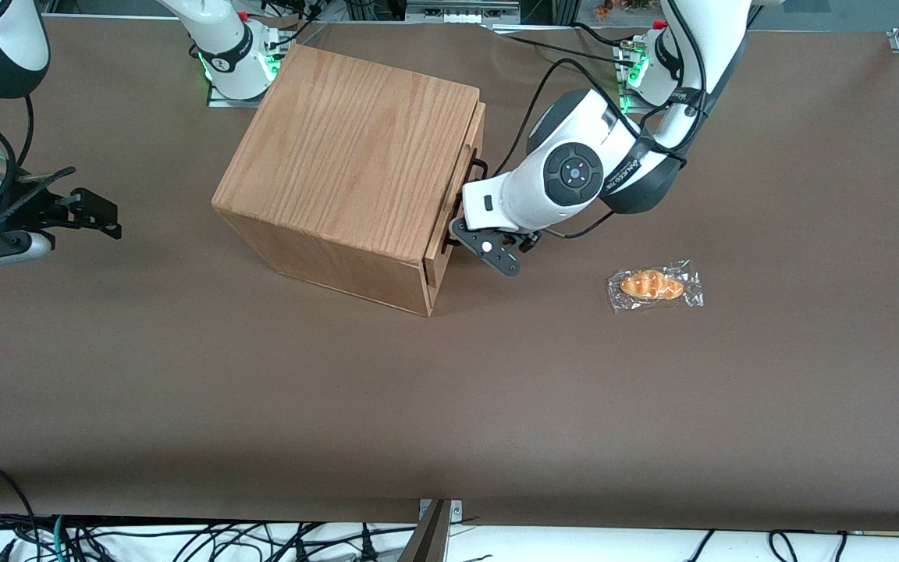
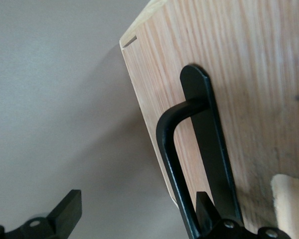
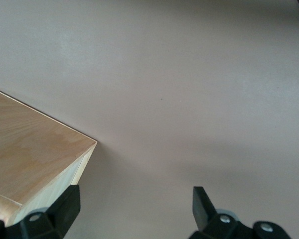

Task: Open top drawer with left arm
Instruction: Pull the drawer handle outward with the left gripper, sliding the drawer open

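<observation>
Jaws spread wide, the left arm's gripper (image 1: 471,209) is hovering at the oak box's (image 1: 356,156) top drawer (image 1: 467,168), which is sitting barely ajar. Through the wrist camera, one finger (image 2: 205,209) is tucking inside the black wire handle (image 2: 172,149), the other staying outside it.

Even bright light, soft shadows, wrist views sharp

tool (image 1: 471,204) at top drawer (image 1: 461,183) front; bread packet (image 1: 655,286) nearer camera
</observation>
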Available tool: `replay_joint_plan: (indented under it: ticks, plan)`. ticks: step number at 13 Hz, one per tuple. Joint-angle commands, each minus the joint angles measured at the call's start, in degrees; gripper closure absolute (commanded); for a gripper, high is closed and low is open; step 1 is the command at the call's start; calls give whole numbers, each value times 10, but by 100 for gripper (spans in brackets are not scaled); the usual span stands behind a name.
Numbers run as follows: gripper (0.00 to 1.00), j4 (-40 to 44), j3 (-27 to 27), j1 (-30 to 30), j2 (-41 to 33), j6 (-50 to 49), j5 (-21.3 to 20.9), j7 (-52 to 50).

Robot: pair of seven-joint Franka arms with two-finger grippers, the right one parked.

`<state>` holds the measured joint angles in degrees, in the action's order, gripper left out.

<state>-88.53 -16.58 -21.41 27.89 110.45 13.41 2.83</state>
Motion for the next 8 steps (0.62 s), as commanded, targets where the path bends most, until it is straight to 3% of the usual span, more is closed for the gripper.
replay_joint_plan:
  ticks: [1,8]
  plan:
    - [0,13,2,10,7,-10,-22,8]
    - [0,8,5,34,1,-33,-23,9]
